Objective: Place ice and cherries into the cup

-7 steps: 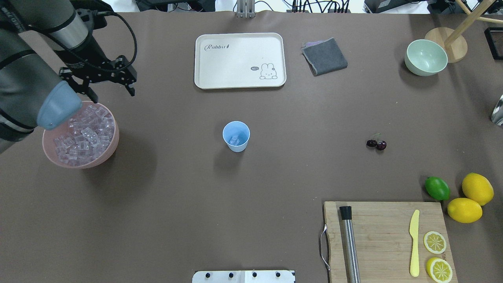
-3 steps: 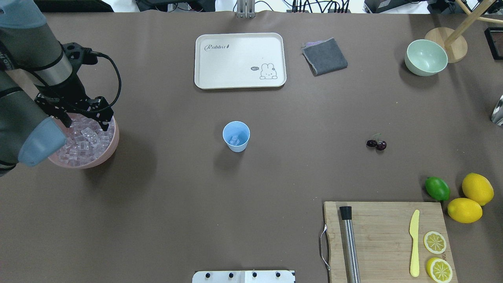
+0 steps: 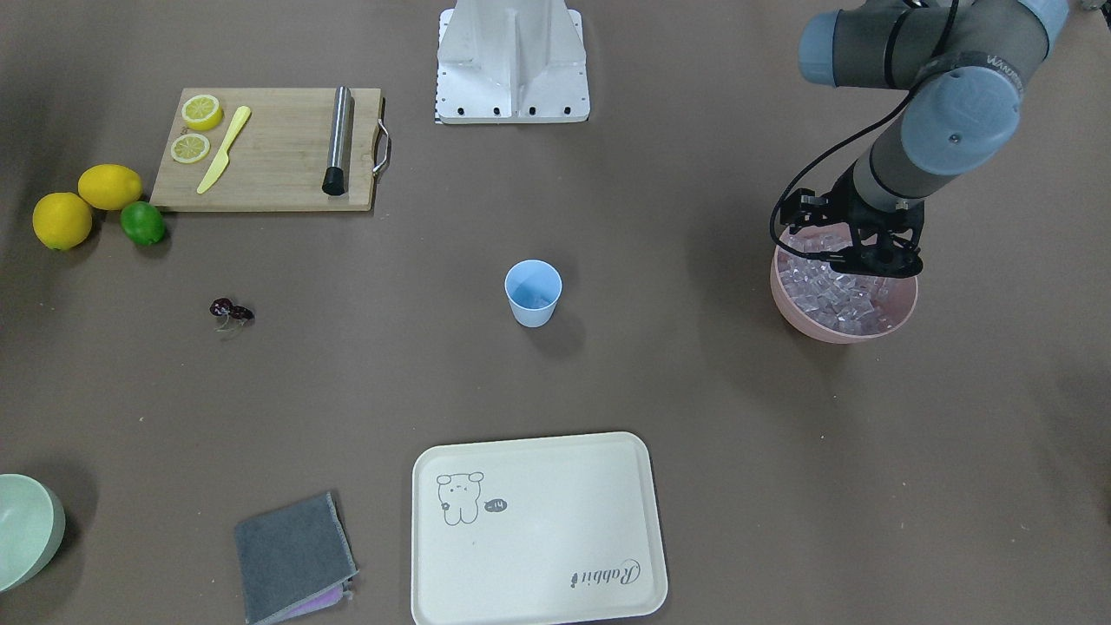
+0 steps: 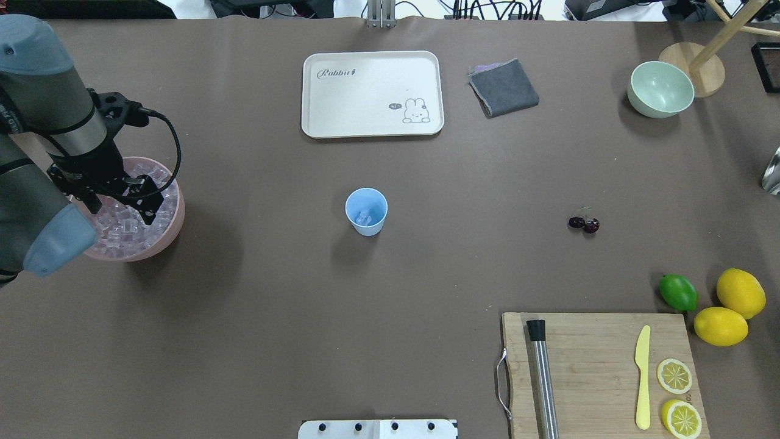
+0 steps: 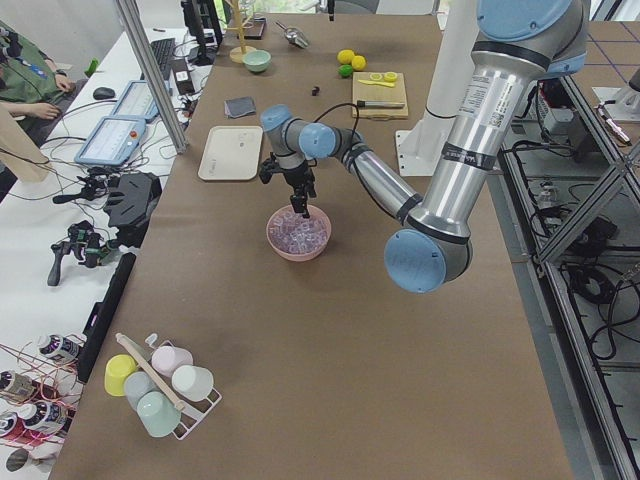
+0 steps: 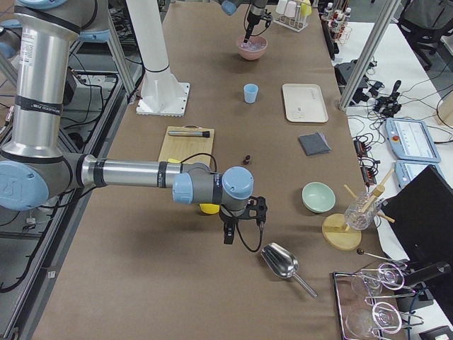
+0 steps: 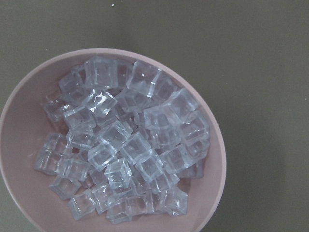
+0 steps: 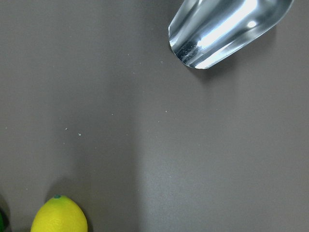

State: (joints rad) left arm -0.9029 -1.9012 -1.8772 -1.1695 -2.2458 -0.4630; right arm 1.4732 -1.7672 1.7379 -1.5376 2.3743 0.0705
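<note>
The ice (image 7: 125,140) is heaped in a pink bowl (image 4: 174,227) at the table's left side; one cube (image 4: 364,216) lies inside the light blue cup (image 4: 366,211) at the centre. My left gripper (image 4: 120,206) hangs open just over the ice (image 3: 835,293), its fingers spread across the bowl (image 3: 835,333) and nothing between them. The dark cherries (image 4: 584,224) lie on the table to the right of the cup (image 3: 533,292). My right gripper (image 6: 228,234) shows only in the exterior right view, low near a lemon, and it is open.
A cream tray (image 4: 372,91), a grey cloth (image 4: 503,87) and a pale green bowl (image 4: 660,88) stand along the far side. A cutting board (image 4: 597,366) with muddler, knife and lemon slices is front right, beside a lime (image 4: 677,291) and lemons. A metal scoop (image 8: 227,29) lies near the right wrist.
My left gripper has moved from behind the pink bowl to over it and come down toward the ice, staying open. Cup and cherries have not moved.
</note>
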